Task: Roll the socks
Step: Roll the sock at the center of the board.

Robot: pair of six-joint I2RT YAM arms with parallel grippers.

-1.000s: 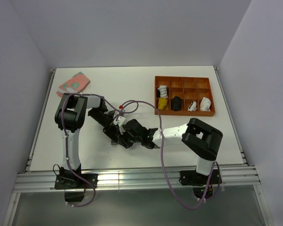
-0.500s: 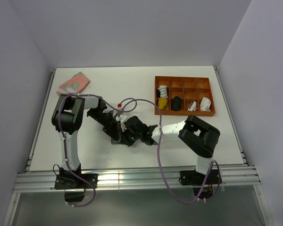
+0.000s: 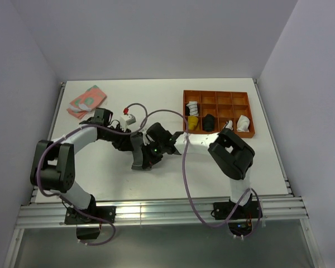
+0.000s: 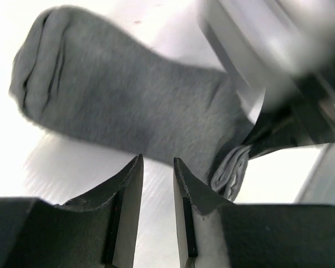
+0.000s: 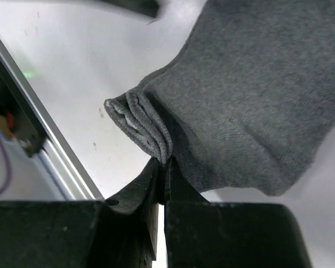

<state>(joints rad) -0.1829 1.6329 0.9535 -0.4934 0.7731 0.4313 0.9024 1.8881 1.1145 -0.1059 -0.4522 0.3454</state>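
Right gripper (image 5: 164, 167) pinches the bunched edge of the grey sock (image 5: 240, 95), which seems to rest on the table (image 3: 257, 162). Left gripper (image 4: 156, 173) stands parted, empty, just short of it. Hold 1 firm pinch; roll tight, edges even.

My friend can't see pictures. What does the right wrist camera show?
The right gripper has its jaws shut on the bunched, folded edge of a grey sock. The rest of the sock spreads up and to the right over the white table.
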